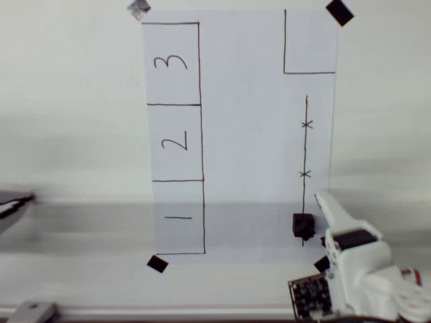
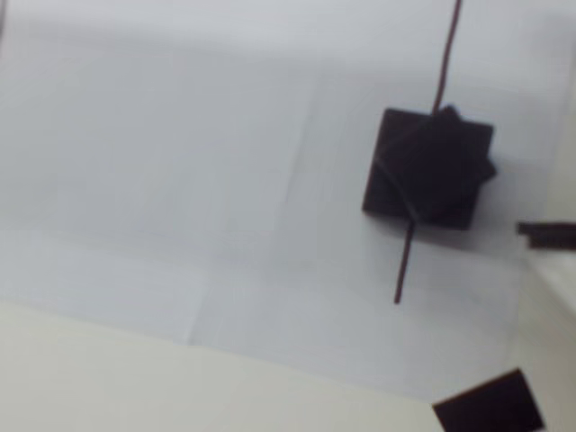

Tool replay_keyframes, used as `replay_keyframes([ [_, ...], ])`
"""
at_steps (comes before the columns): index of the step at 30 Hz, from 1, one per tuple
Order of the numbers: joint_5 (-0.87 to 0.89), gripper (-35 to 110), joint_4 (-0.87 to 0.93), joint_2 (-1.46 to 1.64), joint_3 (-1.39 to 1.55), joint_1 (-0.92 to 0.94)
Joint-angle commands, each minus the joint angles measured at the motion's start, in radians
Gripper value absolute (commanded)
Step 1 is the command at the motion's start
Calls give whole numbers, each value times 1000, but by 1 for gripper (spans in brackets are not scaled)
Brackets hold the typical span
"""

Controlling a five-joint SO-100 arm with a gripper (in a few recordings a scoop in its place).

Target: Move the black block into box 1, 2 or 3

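One white arm reaches in from the overhead view's lower right, its pincer (image 1: 322, 205) tip just beside the black block (image 1: 303, 225); it's partly spread. Block sits on the pen line's (image 1: 306, 148) bottom end, far from box 3 (image 1: 172, 63).

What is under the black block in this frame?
The black block sits on the white paper, over the lower end of the drawn line. The stretch of line beneath it is covered.
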Motion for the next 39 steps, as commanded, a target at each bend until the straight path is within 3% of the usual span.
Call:
replay_keyframes([
  [1, 23, 31, -5, 5, -61, -28],
  [39, 40, 31, -95, -173, -156, -49],
])
